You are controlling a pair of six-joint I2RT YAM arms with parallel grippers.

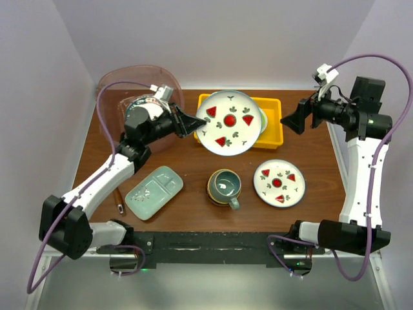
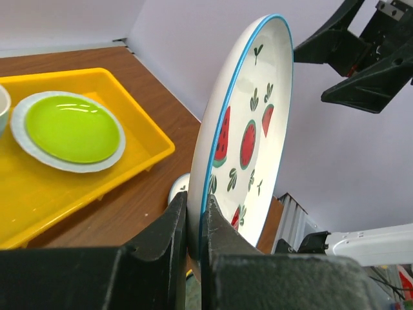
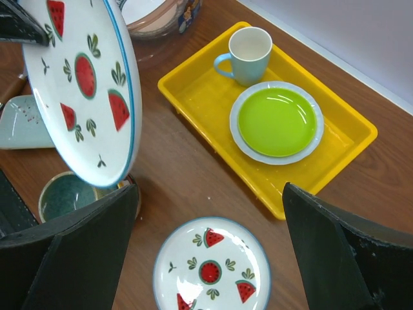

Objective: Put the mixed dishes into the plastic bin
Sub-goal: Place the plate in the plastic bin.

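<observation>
Left wrist view: nearest the lens, black fingers (image 2: pixel 161 239) of the left gripper (image 2: pixel 195 206), pinched shut on the lower rim of the large watermelon plate (image 2: pixel 248 123). Plate on edge in the air, blue-rimmed, painted face turned right. Behind it on the left, the yellow tray (image 2: pixel 39 194) with the lime-green plate (image 2: pixel 71 129) lying inside. At upper right, the right gripper (image 2: pixel 313 74), spread wide, apart from the plate.

Right wrist view: own two fingers at the bottom corners, right gripper (image 3: pixel 210 245) fully spread, gripping nothing, touching nothing. Directly below the gap, the small watermelon plate (image 3: pixel 211 271), flat on the table (image 3: pixel 174 168). At upper left, the large watermelon plate, tilted, above the teal mug (image 3: pixel 68 197). Farther left, a corner of the pale green divided tray (image 3: pixel 22 123). In the yellow tray, the lime-green plate and a pale blue cup (image 3: pixel 248 55). At the top edge, a bowl in the plastic bin (image 3: pixel 161 19); a printed patch on the bowl's wall, too small to read.

Top view: left gripper (image 1: pixel 190 123) clamped on the large plate's left edge, plate overlapping the yellow tray's left half. Plastic bin (image 1: pixel 139 71) at the far-left corner, just behind the left arm, crockery inside. Right gripper (image 1: pixel 290 116) agape beside the tray's right end, holding nothing. Along the near side, divided tray, mug and small plate, each apart from the others.
</observation>
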